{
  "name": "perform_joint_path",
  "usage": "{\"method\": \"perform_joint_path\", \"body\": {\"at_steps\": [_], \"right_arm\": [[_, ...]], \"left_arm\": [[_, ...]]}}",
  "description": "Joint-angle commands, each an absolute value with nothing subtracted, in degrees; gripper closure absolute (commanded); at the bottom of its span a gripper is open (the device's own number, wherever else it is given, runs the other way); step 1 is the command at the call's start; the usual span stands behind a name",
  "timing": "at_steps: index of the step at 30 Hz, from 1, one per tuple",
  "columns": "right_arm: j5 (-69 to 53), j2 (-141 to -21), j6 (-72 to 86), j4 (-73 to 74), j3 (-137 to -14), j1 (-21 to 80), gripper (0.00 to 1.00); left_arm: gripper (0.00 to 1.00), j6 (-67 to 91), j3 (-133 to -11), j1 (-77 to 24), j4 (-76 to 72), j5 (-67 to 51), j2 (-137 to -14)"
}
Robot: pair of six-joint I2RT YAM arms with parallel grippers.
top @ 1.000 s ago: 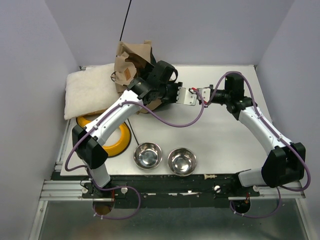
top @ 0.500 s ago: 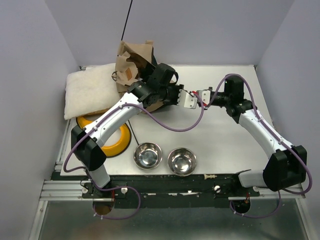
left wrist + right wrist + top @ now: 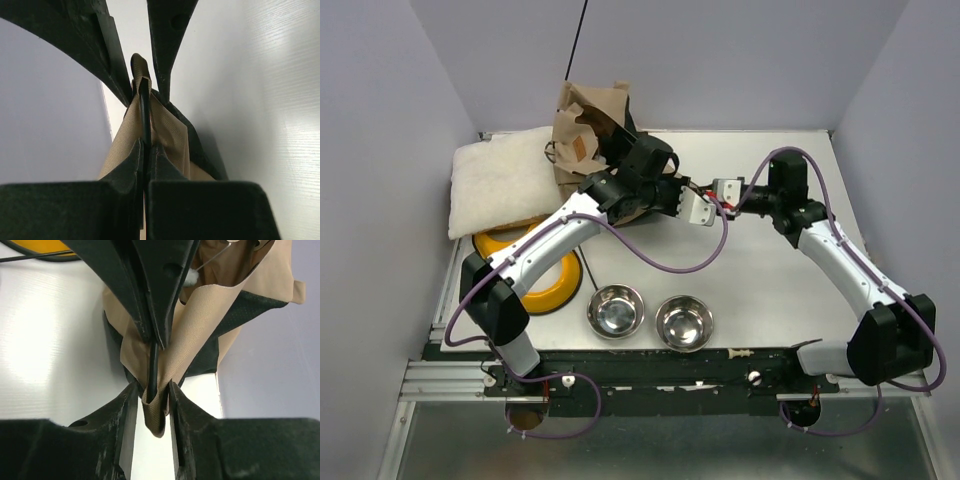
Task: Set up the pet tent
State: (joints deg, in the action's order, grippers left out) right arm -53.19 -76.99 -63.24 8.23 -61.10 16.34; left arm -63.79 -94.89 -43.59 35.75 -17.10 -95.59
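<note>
The pet tent [image 3: 582, 125] is a crumpled heap of tan fabric with black trim at the back of the table. A thin black pole [image 3: 145, 115] runs from it into a tan webbing loop [image 3: 156, 410] at mid-table, where both grippers meet. My left gripper [image 3: 145, 157] is shut on the pole, with tan fabric [image 3: 170, 135] bunched around it. My right gripper [image 3: 152, 390] faces it from the other side. Its jaws stand slightly apart around the loop and the pole's tip [image 3: 152, 370], with thin gaps showing beside the webbing. In the top view the left gripper [image 3: 706, 206] and right gripper [image 3: 714, 196] nearly touch.
A cream fluffy cushion [image 3: 500, 180] lies at the back left, with a yellow ring [image 3: 555, 275] in front of it. Two steel bowls [image 3: 615, 310] [image 3: 684, 322] stand near the front edge. A small white piece [image 3: 740, 353] lies on the front rail.
My right gripper's jaws have widened around the webbing loop. The left gripper has kept its hold on the pole. Both arms have barely shifted.
</note>
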Motion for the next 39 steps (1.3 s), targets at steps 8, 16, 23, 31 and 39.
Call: {"method": "perform_joint_path", "body": {"at_steps": [8,16,23,31,39], "right_arm": [[-60.9,-73.6,-61.5,17.8,-62.8,10.5,0.61],[-60.4,-75.1,-63.6,18.3,-63.5,9.8,0.59],[-60.5,-77.6,-60.3,15.6,-65.6,9.6,0.59],[-60.2,-79.2,-62.5,14.5,-65.9,9.5,0.71],[-60.6,-78.2,-67.1,17.3,-65.0,9.7,0.99]], "left_arm": [[1.0,-66.6,-93.2,-41.0,35.5,-16.6,-94.2],[1.0,-66.9,-93.4,-40.9,36.2,-17.8,-94.0],[1.0,-67.7,-93.4,-41.0,37.3,-18.1,-94.0],[1.0,-67.7,-93.8,-40.9,37.4,-18.5,-94.1],[1.0,-66.9,-95.0,-40.9,37.3,-16.4,-95.9]]}}
